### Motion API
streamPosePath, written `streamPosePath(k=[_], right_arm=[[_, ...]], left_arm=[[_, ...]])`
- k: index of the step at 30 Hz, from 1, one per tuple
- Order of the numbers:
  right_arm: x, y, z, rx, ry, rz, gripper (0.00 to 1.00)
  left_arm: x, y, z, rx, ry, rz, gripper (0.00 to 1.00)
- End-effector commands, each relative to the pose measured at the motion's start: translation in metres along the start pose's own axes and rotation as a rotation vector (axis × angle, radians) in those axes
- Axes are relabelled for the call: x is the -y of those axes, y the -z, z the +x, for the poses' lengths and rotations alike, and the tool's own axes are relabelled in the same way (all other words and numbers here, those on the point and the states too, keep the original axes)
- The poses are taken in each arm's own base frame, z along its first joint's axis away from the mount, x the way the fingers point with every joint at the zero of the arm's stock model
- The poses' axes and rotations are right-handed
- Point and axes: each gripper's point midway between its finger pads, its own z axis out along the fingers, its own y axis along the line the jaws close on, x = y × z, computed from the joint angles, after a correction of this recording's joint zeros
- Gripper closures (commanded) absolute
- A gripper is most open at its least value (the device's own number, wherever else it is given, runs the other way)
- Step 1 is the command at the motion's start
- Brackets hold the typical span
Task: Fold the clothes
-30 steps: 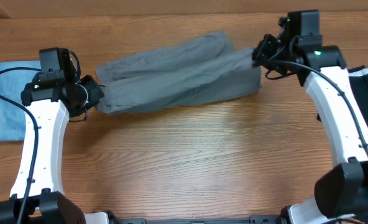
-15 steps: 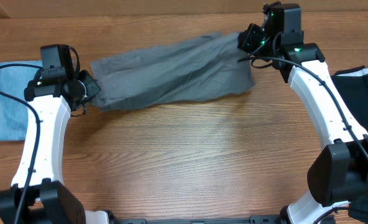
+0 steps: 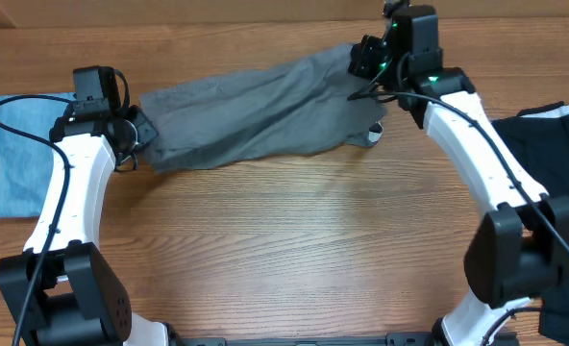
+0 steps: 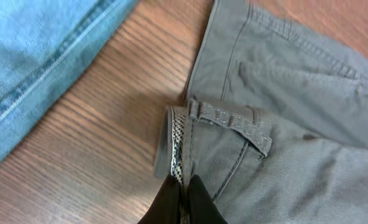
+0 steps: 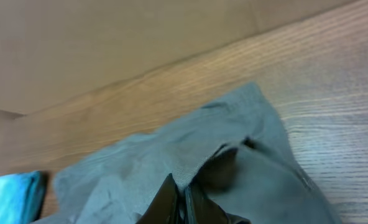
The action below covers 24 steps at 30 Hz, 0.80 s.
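Left claw (image 3: 142, 135) and right claw (image 3: 361, 60) each hold one end of the clothes (image 3: 256, 111), a plain grey, wrinkled garment with a belt loop, stretched along the far side of the tabletop (image 3: 294, 240). The left claw is clenched on the waistband edge and the right claw is clenched on the far right end. A blue denim piece (image 3: 15, 154) lies further left.

Bare table (image 3: 294, 240) lies open across the near half. Grey clothes (image 3: 256, 111) bar the far side. Denim (image 3: 11, 154) blocks the left, black garment (image 3: 565, 149) the right.
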Motion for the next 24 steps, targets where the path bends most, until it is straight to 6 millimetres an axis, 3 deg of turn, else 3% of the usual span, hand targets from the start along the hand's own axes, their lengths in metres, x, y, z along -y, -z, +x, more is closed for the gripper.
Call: streamPosePath(k=[1, 11, 17, 18, 20, 21, 22, 23, 24], right_arm=[[0.004, -0.016, -0.004, 0.023, 0.015, 0.026, 0.96], [0.003, -0.05, -0.012, 0.095, 0.032, -0.022, 0.96], [0.004, -0.056, -0.014, 0.114, 0.035, -0.021, 0.96], [0.004, -0.056, -0.014, 0.113, 0.035, -0.02, 0.96], [0.006, -0.059, -0.012, 0.111, 0.034, -0.018, 0.96], [0.006, -0.06, -0.012, 0.111, 0.035, -0.018, 0.96], [0.006, -0.062, -0.013, 0.116, 0.035, -0.021, 0.95], [0.006, -0.063, -0.014, 0.125, 0.037, -0.023, 0.88], [0.006, -0.065, -0.017, 0.14, 0.038, -0.024, 0.77]], left_arm=[[-0.005, 0.006, -0.021, 0.081, 0.012, -0.039, 0.96], [0.005, 0.008, -0.042, 0.168, -0.012, -0.004, 0.96], [0.009, 0.002, -0.048, 0.189, -0.014, 0.01, 0.87], [0.01, 0.0, -0.049, 0.189, -0.014, 0.012, 0.82], [0.011, -0.006, -0.048, 0.185, -0.016, 0.011, 0.57], [0.011, -0.009, -0.048, 0.181, -0.017, 0.009, 0.49], [0.012, -0.013, -0.049, 0.185, -0.025, 0.011, 0.27], [0.014, -0.015, -0.05, 0.189, -0.039, 0.014, 0.08], [0.018, -0.017, -0.053, 0.201, -0.067, 0.026, 0.0]])
